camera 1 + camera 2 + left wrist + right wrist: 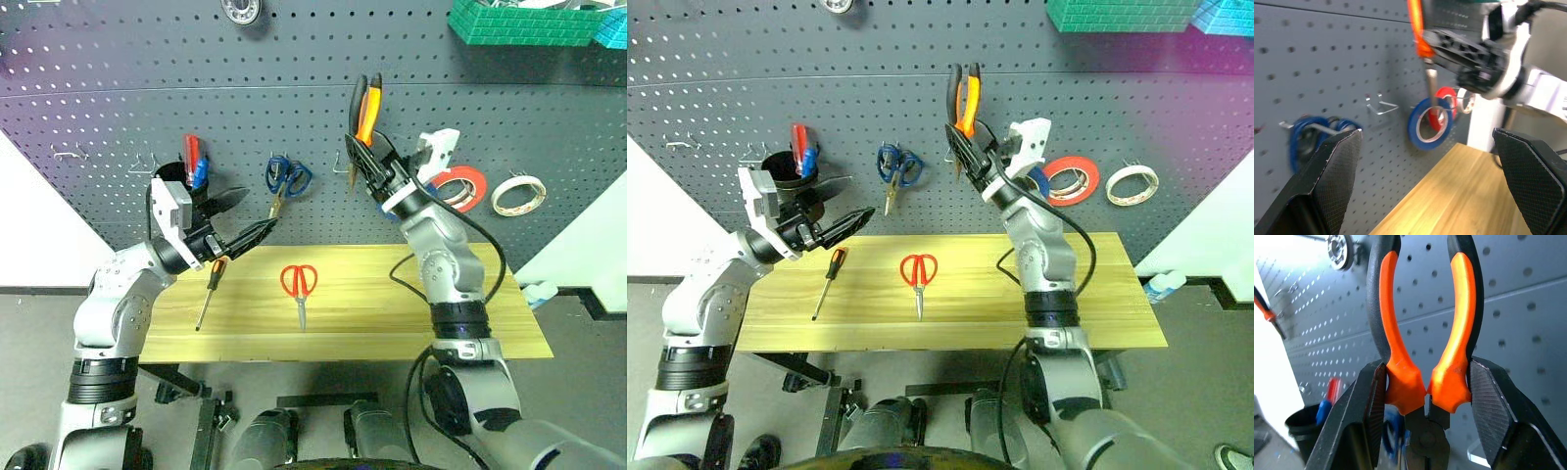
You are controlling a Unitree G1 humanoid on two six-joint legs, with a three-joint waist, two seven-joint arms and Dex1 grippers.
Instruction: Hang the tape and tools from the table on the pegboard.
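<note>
While clamped in the right gripper point(370, 162), pliers point(366, 110) point handles-up at twelve o'clock, long axis vertical, close to the pegboard point(118, 108); bare hook point(342, 166) at eight o'clock. Left gripper point(257, 230) spread wide, empty, farther off.

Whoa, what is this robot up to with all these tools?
It is hanging tools on the pegboard. Its right gripper holds the orange-and-black pliers up against the board, handles up. Its left gripper is open and empty, over the table. The red-handled scissors and a thin screwdriver lie on the table. The blue tape already hangs on the board.
</note>
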